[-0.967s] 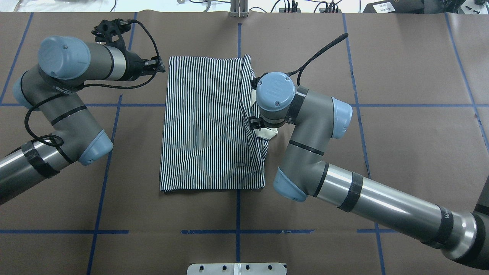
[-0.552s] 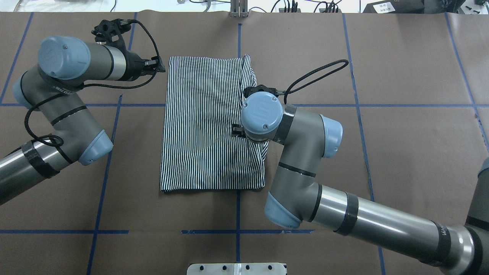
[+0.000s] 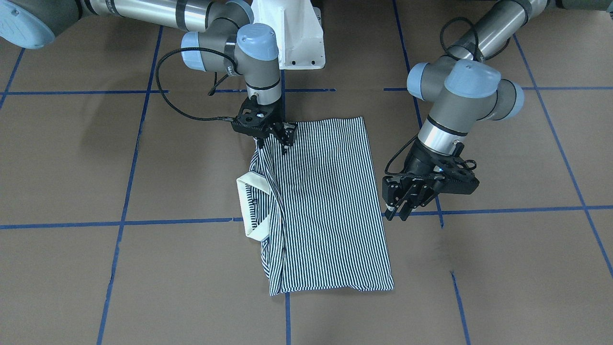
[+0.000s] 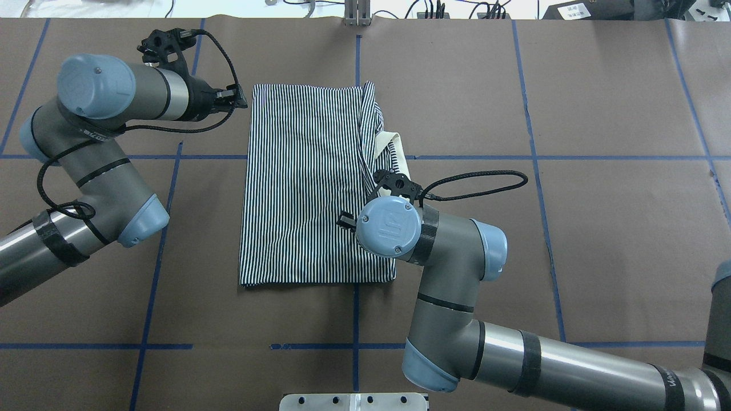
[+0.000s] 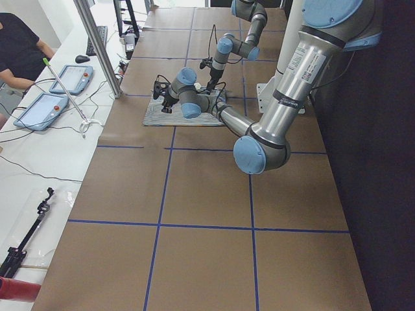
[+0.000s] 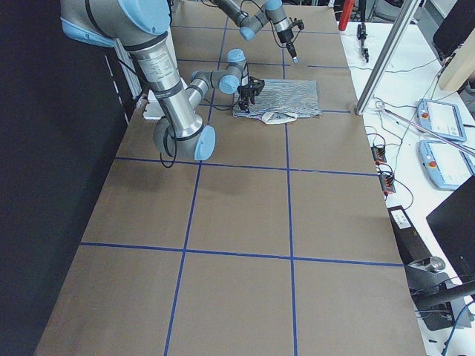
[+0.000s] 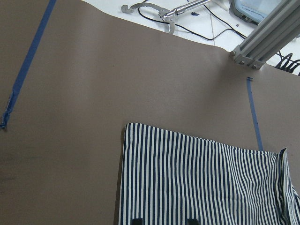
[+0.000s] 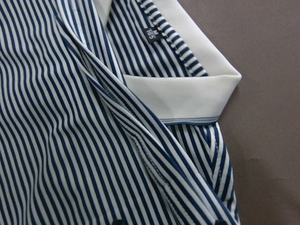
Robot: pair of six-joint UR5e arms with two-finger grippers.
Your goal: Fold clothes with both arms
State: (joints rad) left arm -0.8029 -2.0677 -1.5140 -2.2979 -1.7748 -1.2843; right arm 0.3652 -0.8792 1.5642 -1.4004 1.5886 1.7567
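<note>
The shirt lies folded flat mid-surface with its collar poking out right; the right gripper hangs open over that edge, the left gripper open beside the far-left corner, so pinch every layer before you lift.

Field notes: a brown paper-covered table was found marked into squares by blue tape lines. Two blue-framed tablets were laid on a white side bench, near a silver aluminium post. A person in a black shirt was seated there.
</note>
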